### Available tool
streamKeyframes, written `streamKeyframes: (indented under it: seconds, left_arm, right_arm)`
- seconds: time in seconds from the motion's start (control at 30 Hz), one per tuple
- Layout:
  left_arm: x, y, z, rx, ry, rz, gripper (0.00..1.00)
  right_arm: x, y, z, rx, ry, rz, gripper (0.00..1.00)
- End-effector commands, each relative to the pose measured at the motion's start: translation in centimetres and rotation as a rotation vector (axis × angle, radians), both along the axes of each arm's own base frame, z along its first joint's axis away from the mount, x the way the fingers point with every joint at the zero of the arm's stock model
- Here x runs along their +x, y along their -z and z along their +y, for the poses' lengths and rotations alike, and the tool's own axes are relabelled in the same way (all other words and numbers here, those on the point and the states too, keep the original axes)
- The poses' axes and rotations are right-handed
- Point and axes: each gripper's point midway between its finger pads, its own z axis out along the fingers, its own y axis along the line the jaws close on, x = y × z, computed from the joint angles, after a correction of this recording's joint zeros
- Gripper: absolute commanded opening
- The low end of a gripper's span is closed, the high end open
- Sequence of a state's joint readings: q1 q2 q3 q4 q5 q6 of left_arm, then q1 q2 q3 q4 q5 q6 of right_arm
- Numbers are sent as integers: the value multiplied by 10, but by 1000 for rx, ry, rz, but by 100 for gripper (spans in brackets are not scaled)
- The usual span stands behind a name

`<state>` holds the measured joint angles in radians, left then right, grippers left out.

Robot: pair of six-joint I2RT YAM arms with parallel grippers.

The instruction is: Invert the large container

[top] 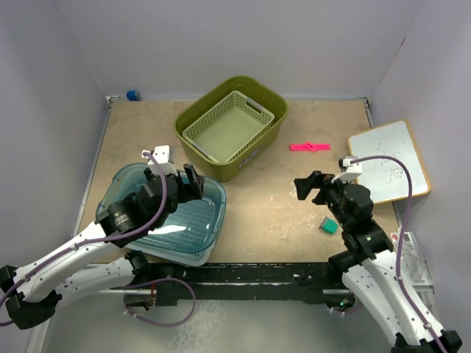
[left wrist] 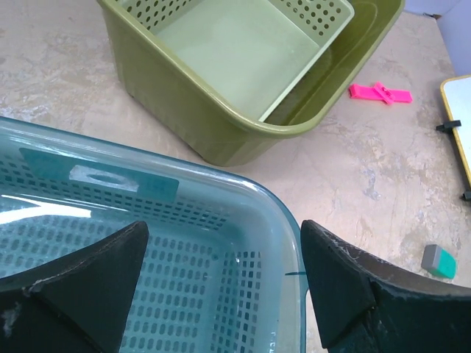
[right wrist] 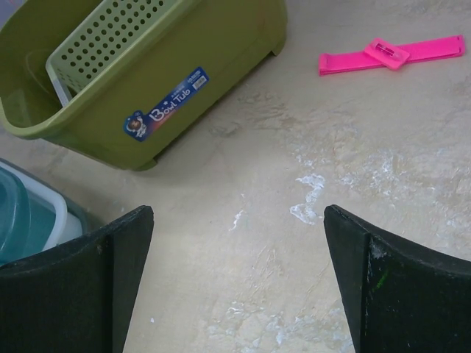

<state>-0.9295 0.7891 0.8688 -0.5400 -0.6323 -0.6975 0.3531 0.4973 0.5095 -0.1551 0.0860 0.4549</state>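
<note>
Just behind teal container (top: 200,215): olive tub (top: 252,157) w/ basket (top: 228,132) inside.

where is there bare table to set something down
Widest bare patch: mid-table, between the green tub, the teal bin and the small green block. A smaller one lies back left, between the green tub and the wall. Crowded: front left under the teal bin, and right by the whiteboard.
</note>
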Motion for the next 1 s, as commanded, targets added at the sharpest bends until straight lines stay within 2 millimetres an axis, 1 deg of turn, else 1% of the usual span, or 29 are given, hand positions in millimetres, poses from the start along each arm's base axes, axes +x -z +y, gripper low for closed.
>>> streamKeyframes:
  seconds: [0.0,0.1,0.23,0.3,0.43,0.5,0.53,0.63,0.7,0.73,0.83,0.97]
  left_arm:
    - [5,-20,4,-46,-41,-44,82]
    - [4,-17,-1,-34,-14,-29,82]
    - [4,-13,-3,-25,-9,-18,82]
    - [4,-13,-4,-25,-4,-18,82]
    - [4,-8,-16,-20,45,-4,82]
    - [1,-2,-26,-9,60,34,83]
    - [-6,-1,-36,1,81,49,83]
    - [-42,1,-77,76,135,14,83]
    - [-55,10,-92,182,128,8,84]
    - [-59,19,-98,240,126,22,84]
    - [-59,34,-109,323,116,37,84]
    - [-56,42,-108,355,92,30,84]
  right_arm:
    - [6,-14,2,29,6,-50,100]
    - [7,-12,3,28,3,-43,100]
    - [5,-10,12,15,-54,-19,100]
    - [5,-8,13,1,-59,7,100]
    - [6,-2,7,-26,-29,59,100]
    - [5,1,2,-26,3,76,100]
    - [6,1,0,-22,21,80,100]
    - [5,5,-10,-25,76,93,100]
    - [5,7,-14,-26,100,89,100]
    - [5,8,-15,-26,105,86,100]
    - [5,9,-15,-24,107,75,100]
    - [4,11,-16,-38,105,81,100]
